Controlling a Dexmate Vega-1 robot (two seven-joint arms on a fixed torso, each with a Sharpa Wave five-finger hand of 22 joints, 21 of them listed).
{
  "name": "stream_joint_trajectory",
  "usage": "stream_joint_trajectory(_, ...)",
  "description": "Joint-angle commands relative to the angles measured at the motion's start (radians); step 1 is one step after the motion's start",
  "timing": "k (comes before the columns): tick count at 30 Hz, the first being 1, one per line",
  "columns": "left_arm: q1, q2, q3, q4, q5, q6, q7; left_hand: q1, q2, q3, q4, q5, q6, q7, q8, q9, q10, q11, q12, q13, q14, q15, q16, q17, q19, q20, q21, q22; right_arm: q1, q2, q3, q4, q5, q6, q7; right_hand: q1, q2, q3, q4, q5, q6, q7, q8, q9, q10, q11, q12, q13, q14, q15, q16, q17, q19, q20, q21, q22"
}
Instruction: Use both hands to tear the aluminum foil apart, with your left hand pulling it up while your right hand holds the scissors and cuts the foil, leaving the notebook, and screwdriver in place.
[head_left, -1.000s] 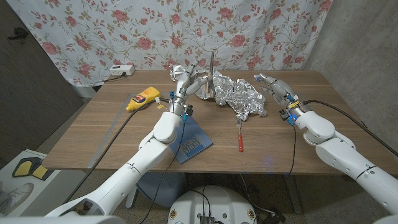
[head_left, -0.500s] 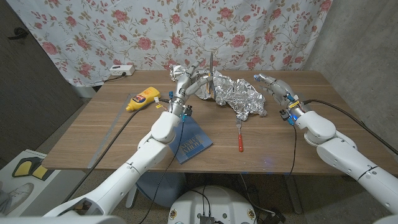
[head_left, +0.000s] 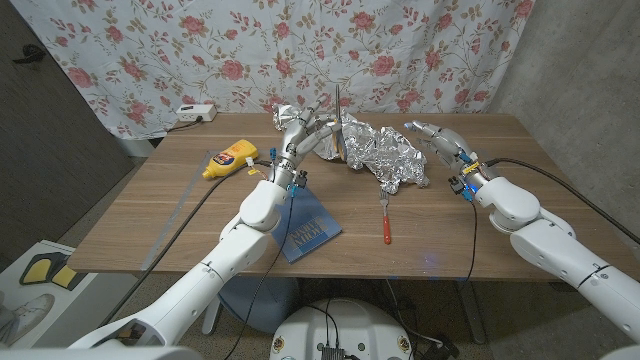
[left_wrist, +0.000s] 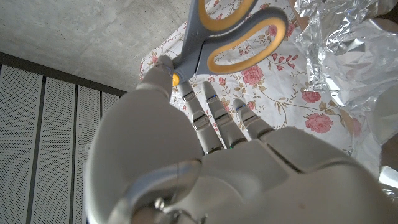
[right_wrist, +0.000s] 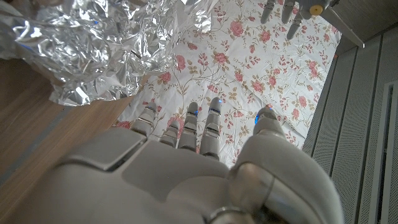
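My left hand (head_left: 293, 128) is holding the scissors (left_wrist: 225, 34), pinched near the pivot with the orange-lined handles hanging free below my fingers; in the head view the blades (head_left: 340, 103) point upward at the far edge of the surface (head_left: 180, 215). That is the wrong hand for the task as given. My right hand (head_left: 437, 139) holds nothing, its fingers apart and hovering just beside the crumpled aluminum foil (head_left: 385, 152), which lies on the surface between my two hands. I can't tell from here whether my left fingers also touch the foil's near end. So cutting has not begun; I judge this the set-up step. Next, the right hand must get onto the foil, or the tools be swapped. The notebook (head_left: 310, 228) and screwdriver (head_left: 384, 222) lie nearer me, well apart from the foil.
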Motion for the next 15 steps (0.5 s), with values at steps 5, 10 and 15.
stream_joint_trajectory(5,-0.009,-0.019,0.0,0.038,-0.095,-0.024,-0.075,0.005,0.008,0.002,0.003,-0.004,0.013,0.004,-0.001,0.003,0.012,-0.015,0.111,0.217,0.012,-0.021,-0.002,0.006,-0.002,0.0,0.001,0.003,-0.003,-0.032,-0.003,-0.026,-0.018,-0.025,0.011,0.018,-0.001,0.013,-0.001,0.006,0.009,-0.003,-0.009,0.004,-0.033,0.003,-0.011,0.015,-0.033,-0.014,-0.005,0.001,-0.02,-0.013,0.0,0.002)
stream_joint_trajectory(10,-0.014,-0.026,0.0,0.056,-0.13,-0.032,-0.106,0.007,0.007,0.001,0.001,-0.006,0.016,0.003,0.0,0.003,0.014,-0.015,0.114,0.219,0.012,-0.023,-0.001,0.009,-0.004,0.002,0.001,0.003,-0.002,-0.042,-0.003,-0.037,-0.022,-0.032,0.016,0.022,-0.002,0.015,-0.002,0.006,0.005,-0.003,-0.014,0.004,-0.043,0.002,-0.014,0.017,-0.042,-0.013,-0.007,0.0,-0.021,-0.017,0.001,0.002)
stream_joint_trajectory(15,-0.02,-0.027,0.001,0.068,-0.137,-0.037,-0.121,0.008,0.007,-0.001,0.001,-0.008,0.016,0.003,0.0,0.003,0.011,-0.015,0.113,0.219,0.011,-0.022,-0.001,0.012,-0.005,0.0,0.001,0.003,0.005,-0.051,-0.009,-0.05,-0.042,-0.048,0.012,0.026,-0.003,0.018,-0.002,0.006,0.006,-0.003,-0.018,0.004,-0.068,0.0,-0.022,0.021,-0.049,-0.012,-0.007,-0.001,-0.026,-0.017,0.001,0.002)
